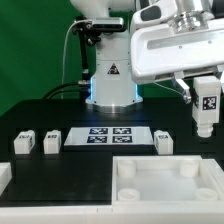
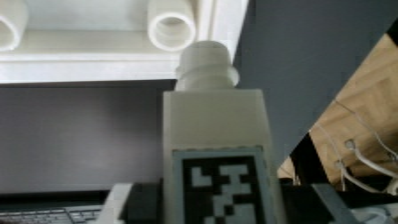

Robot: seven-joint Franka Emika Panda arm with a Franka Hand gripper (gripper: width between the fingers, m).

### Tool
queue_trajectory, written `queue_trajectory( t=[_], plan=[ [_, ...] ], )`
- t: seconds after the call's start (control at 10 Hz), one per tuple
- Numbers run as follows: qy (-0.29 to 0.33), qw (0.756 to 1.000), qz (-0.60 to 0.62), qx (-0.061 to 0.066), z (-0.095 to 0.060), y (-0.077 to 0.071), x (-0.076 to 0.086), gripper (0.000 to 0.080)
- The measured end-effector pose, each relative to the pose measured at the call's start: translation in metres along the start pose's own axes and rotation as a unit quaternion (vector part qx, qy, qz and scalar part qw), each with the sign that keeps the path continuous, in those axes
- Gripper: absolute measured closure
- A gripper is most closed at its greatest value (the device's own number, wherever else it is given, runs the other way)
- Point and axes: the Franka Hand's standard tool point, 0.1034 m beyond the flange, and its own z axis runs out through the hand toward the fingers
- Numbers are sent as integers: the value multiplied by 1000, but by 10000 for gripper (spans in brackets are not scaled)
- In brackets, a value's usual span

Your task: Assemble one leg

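My gripper [image 1: 205, 110] is shut on a white leg [image 1: 207, 106] with a black-and-white marker on its face, and holds it upright in the air at the exterior view's right, above the table. In the wrist view the leg [image 2: 215, 140] fills the middle between the fingers [image 2: 141, 203], its peg end pointing toward the large white tray-like piece [image 2: 98, 60] with round corner holes. That piece lies at the front of the table [image 1: 165, 180]. Three more legs lie in a row: two at the left [image 1: 24, 142] [image 1: 51, 142], one right of the marker board [image 1: 165, 141].
The marker board [image 1: 108, 136] lies flat in the middle of the black table. The robot base [image 1: 110, 85] stands behind it, with a green backdrop. Another white piece [image 1: 5, 178] shows at the front left edge.
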Motion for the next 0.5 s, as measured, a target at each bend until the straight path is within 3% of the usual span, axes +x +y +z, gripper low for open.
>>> queue_trajectory(
  t=[0.4, 0.5],
  plan=[
    [-18, 1000, -2, 1, 3, 0, -1, 508],
    [-8, 1000, -12, -3, 8, 9, 8, 508]
  ],
)
